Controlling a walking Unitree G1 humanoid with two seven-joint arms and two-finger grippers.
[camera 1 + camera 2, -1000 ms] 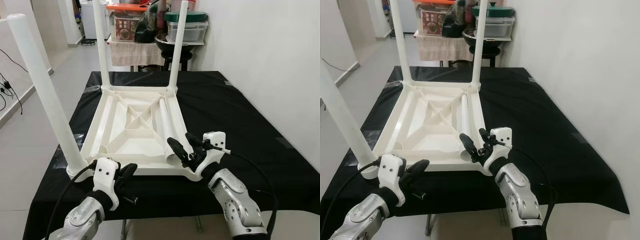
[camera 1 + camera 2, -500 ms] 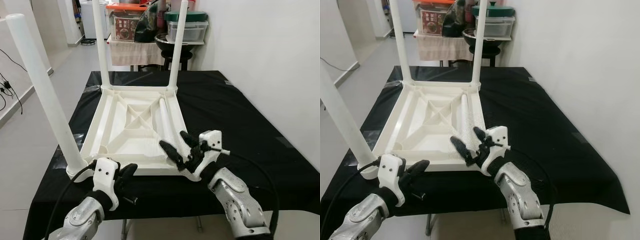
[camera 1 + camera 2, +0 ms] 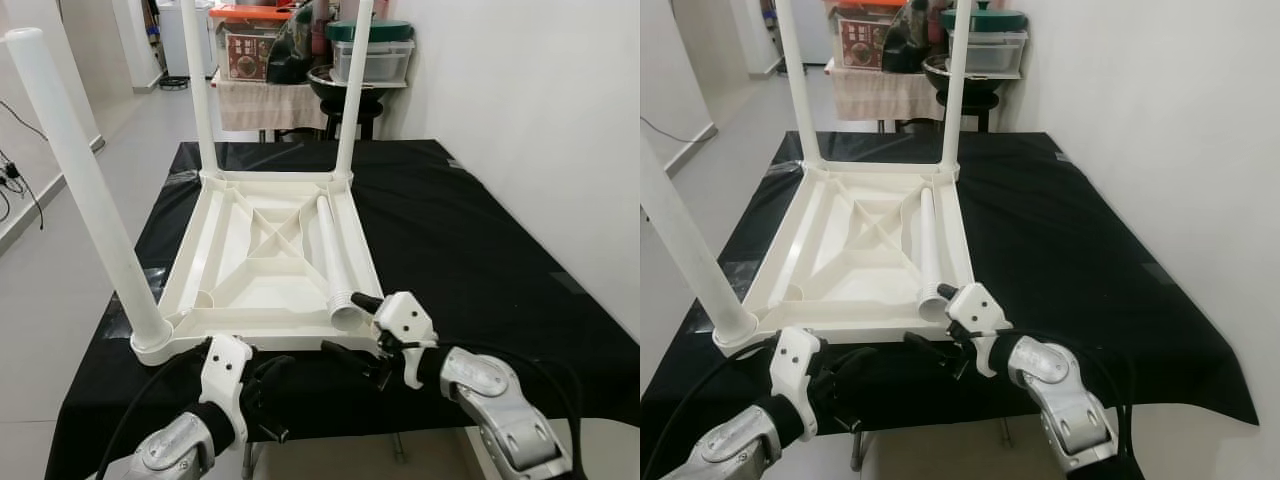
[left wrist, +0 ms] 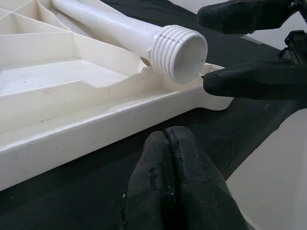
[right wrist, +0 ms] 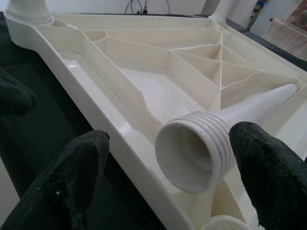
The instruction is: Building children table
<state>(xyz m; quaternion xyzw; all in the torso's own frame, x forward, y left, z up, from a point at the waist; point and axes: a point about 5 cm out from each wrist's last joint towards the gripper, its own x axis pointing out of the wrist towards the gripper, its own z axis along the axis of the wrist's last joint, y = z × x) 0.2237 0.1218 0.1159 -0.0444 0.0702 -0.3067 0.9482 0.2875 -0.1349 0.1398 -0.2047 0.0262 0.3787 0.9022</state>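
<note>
The right gripper (image 3: pixel 352 325) has dropped from above the table frame's near rim down to the threaded mouth of the loose leg (image 3: pixel 331 258), and it now sits in the lower centre of the frame with its fingers spread wide, 1 on each side of that open end, touching nothing that I can make out. The left gripper (image 3: pixel 268 385) has drawn back a little, at the bottom of the frame over the black cloth (image 3: pixel 470 230), its fingers pressed together and empty.

The upturned white table top (image 3: pixel 225 245) lies in the middle of the frame with 3 legs already standing in their corner sockets. The loose leg lies inside it along the right rim, its threaded end poking over the near edge beside the empty corner socket (image 5: pixel 224 223).

That leg looks like hollow moulded plastic: light, stiff, and smooth enough to roll or slip under the pads. I'd take it just behind the ribbed threads, where the tube is round and firm, not on the thin open lip.
</note>
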